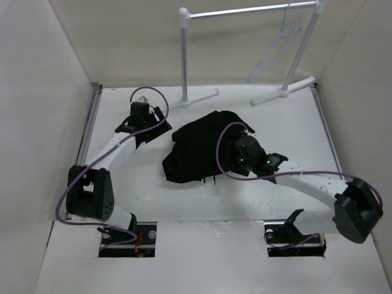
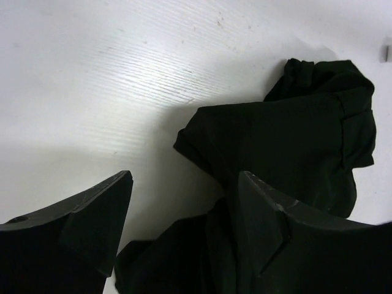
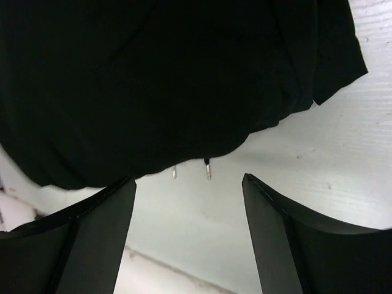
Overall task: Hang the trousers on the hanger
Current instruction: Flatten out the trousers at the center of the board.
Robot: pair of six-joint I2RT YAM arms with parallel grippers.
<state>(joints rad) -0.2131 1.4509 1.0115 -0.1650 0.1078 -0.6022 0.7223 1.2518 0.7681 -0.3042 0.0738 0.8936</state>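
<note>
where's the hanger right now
In the top view the hanger hangs from the rail stand at the back right of the table, well beyond the trousers bunched mid-table.

White rail stand at the far edge of a white table, pale walls around.
</note>
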